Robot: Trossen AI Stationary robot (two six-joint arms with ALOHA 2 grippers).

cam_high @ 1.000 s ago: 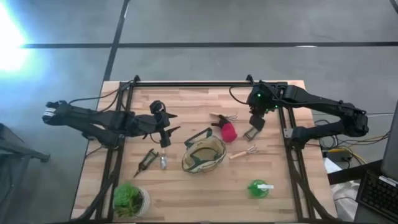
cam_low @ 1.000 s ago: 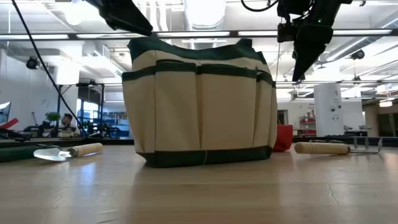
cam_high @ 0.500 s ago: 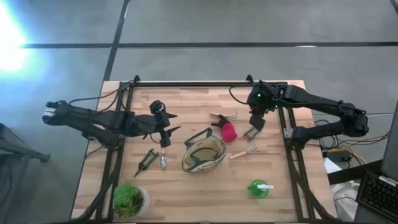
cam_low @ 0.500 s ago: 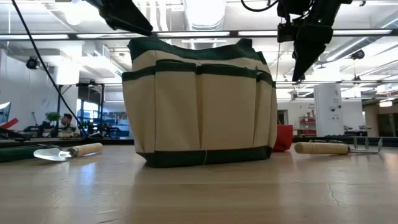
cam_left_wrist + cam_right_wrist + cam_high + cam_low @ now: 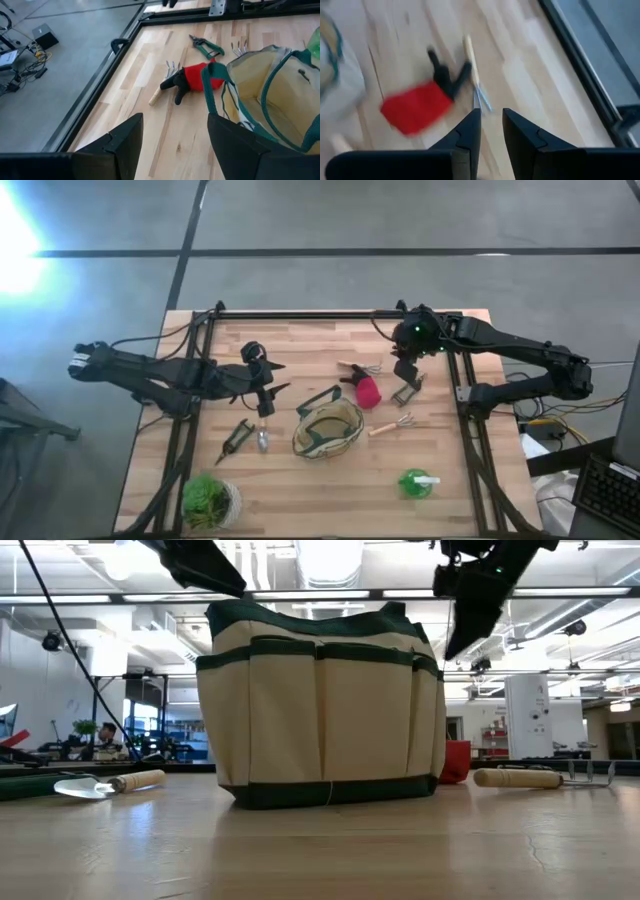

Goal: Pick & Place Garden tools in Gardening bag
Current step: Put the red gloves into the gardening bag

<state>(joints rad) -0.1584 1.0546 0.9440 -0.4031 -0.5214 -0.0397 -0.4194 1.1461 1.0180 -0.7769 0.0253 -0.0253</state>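
The olive-tan gardening bag (image 5: pixel 328 428) stands open at mid-table and fills the low view (image 5: pixel 325 705). A red-and-black glove (image 5: pixel 368 391) and a wooden-handled rake fork (image 5: pixel 362 367) lie to its far right. Green-handled pruners (image 5: pixel 405 393) lie beyond them. A second rake fork (image 5: pixel 392 424) lies right of the bag. A silver trowel (image 5: pixel 262 440) lies left of it. A green spray bottle (image 5: pixel 417 483) stands near right. My left gripper (image 5: pixel 280 376) hovers open, far left of the bag. My right gripper (image 5: pixel 400 373) hangs above the pruners, its fingers (image 5: pixel 470 135) a narrow gap apart and empty.
A leafy plant in a pale pot (image 5: pixel 208 500) stands at the near left corner. A dark tool (image 5: pixel 237 437) lies beside the trowel. Dark rails (image 5: pixel 310 314) run along the far, left and right table edges. Bare wood lies in front of the bag.
My right gripper has risen a little and swung toward the table's far left, tipping more aslant; it now looks at the glove and the rake fork. The tools and the bag lie as before.
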